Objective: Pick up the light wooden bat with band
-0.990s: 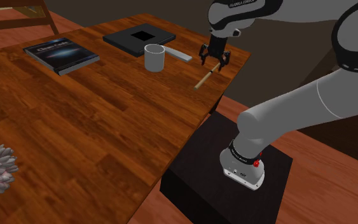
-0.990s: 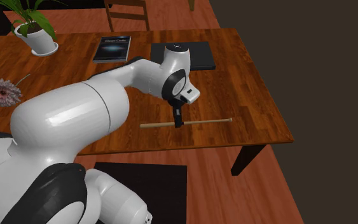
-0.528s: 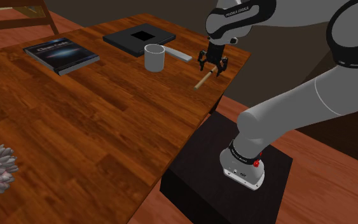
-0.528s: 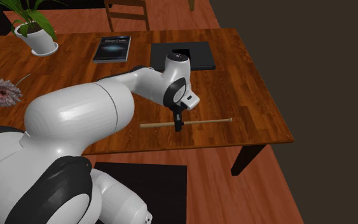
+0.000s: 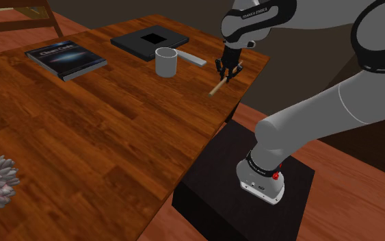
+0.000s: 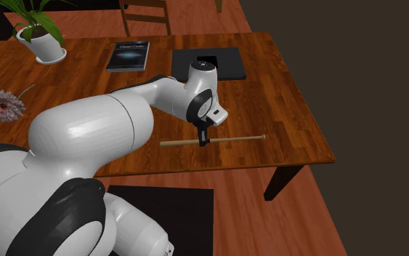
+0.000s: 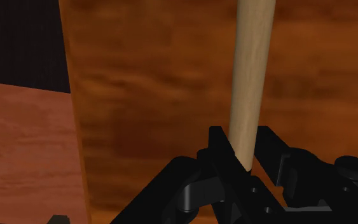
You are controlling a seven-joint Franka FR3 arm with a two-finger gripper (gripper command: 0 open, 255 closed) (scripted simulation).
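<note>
gripper: down at the tabletop, jaws clamped on the bat
bat: pale wood, lying on the table near its edge

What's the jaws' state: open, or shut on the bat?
Shut on the bat: in the wrist view both fingers clasp its sides. It lies flat on the table, not yet lifted.

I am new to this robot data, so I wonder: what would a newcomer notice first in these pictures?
The large white arm looms at the second exterior view's lower left and reaches over the wooden table. Its black gripper is shut on a slim pale bat near the table's edge, with a white mug to the left of it in the shoulder view.
</note>
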